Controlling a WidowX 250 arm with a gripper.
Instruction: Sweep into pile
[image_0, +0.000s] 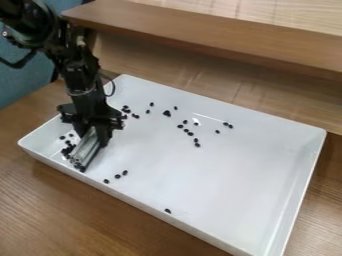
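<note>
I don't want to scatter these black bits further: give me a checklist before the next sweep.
1. Sweeping tool directly below the gripper: ok.
2. Grip on it firm: cannot tell.
3. Tool's lower end inside the white tray: ok, towards its left end.
4. Black bits in one pile: not ok, some cluster beside the tool, others lie spread out.
5. Visible bits all within the tray: ok.
6. Bits hidden behind the tool: cannot tell.
</note>
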